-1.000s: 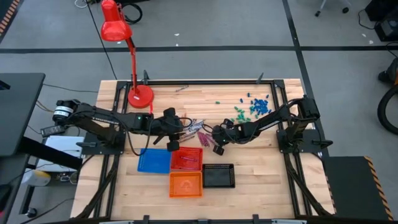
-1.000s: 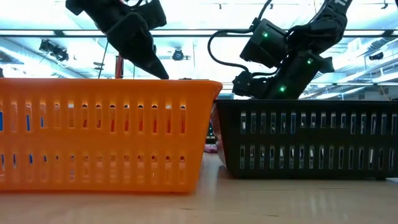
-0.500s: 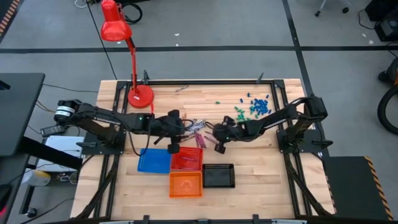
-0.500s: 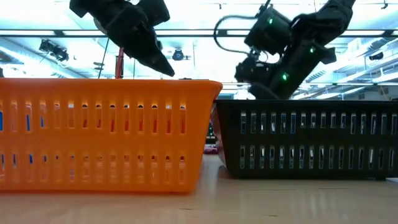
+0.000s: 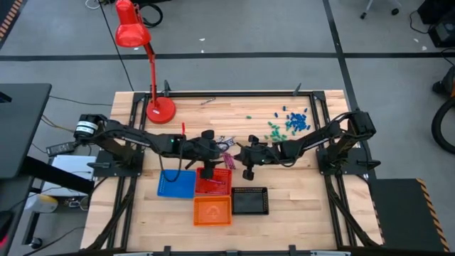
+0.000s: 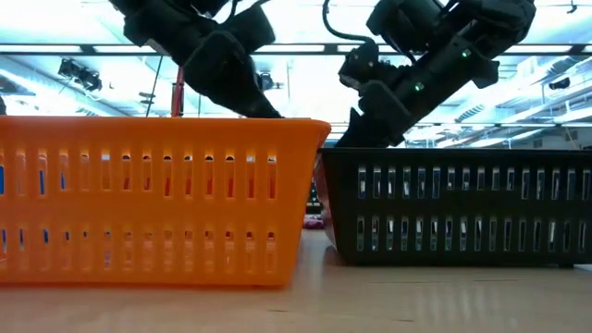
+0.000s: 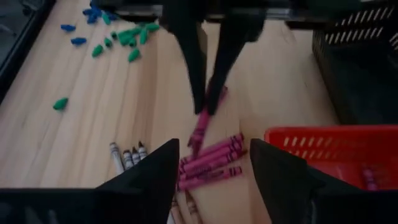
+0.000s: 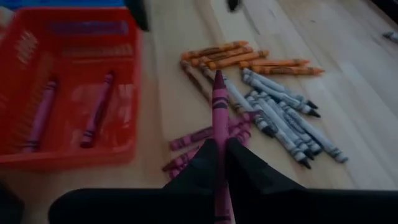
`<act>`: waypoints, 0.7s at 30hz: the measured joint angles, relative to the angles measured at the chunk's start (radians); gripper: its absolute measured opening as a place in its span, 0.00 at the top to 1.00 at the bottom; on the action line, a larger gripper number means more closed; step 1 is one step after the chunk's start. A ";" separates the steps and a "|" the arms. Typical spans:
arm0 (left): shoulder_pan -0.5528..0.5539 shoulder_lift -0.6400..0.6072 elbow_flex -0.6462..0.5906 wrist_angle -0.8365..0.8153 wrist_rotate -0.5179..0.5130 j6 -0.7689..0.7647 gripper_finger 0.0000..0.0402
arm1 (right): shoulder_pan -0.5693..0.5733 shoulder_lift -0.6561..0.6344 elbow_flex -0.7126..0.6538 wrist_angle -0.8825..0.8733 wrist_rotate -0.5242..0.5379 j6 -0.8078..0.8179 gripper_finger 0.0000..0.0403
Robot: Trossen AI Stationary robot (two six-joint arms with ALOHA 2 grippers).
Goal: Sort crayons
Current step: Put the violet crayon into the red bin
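Observation:
Crayons lie in a pile at mid-table [image 5: 226, 145]: orange ones [image 8: 249, 59], grey ones [image 8: 280, 118] and magenta ones [image 8: 199, 138] flat on the wood. My right gripper [image 8: 219, 155] is over the pile's right side, shut on one magenta crayon [image 8: 219, 99]. My left gripper [image 7: 214, 171] is open just left of the pile, its fingers standing apart above the magenta crayons [image 7: 211, 160] and touching none. The red tray [image 8: 68, 37] holds two magenta crayons. My right gripper pinches the magenta crayon between its two fingers near one end [image 8: 219, 134], with the fingers along the crayon. The fingers slant down from the table's right. The crayon's free end [image 7: 196, 142] sticks out below the fingertips toward the pile; whether it is clear of the table I cannot tell.
Near the pile stand a blue tray [image 5: 176, 183], the red tray [image 5: 213, 182], an orange tray [image 5: 212, 210] and a black tray [image 5: 249, 201]. Green and blue bits [image 5: 288, 122] are scattered at the far right. A red lamp [image 5: 160, 108] stands at the far left.
My left gripper has gone toward the table's right edge and sunk, ending beside the pile. My right gripper has risen a little and tipped, and the two grippers now stand closer together.

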 joint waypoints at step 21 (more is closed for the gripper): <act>0.000 0.070 0.000 0.072 0.000 0.059 0.52 | 0.026 -0.007 0.001 0.121 -0.043 -0.044 0.93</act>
